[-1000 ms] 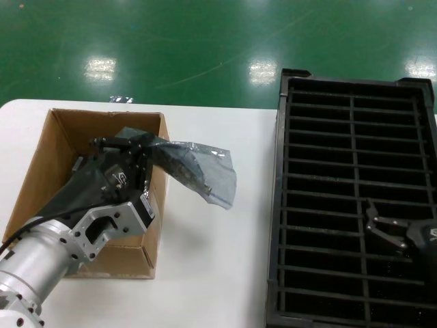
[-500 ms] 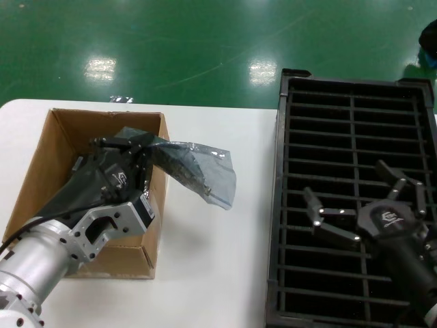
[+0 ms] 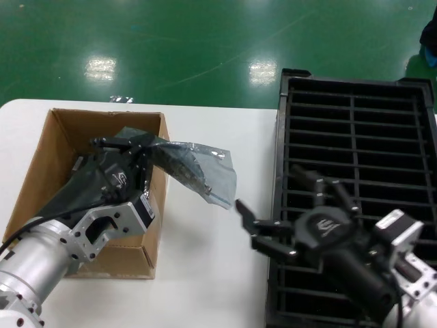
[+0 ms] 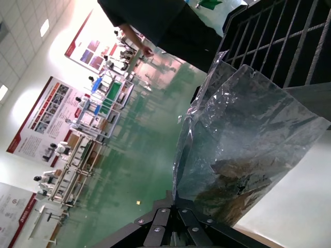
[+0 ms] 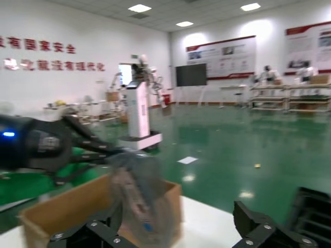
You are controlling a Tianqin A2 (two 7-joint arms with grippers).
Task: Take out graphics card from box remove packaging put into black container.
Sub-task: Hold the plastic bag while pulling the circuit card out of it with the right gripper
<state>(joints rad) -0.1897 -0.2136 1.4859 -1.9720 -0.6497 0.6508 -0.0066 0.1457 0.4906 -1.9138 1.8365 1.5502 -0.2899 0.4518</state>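
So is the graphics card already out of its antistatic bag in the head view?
No: the graphics card sits inside the packaging, which the left gripper holds over the box rim.

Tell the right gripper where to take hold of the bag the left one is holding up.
Grip the bag's free lower corner, the end hanging out past the box wall toward the tray. Come in from the tray side, where the right gripper is, open. The left gripper pinches the opposite end, so that corner sticks out unobstructed. The card inside looks nearer the left's grip.
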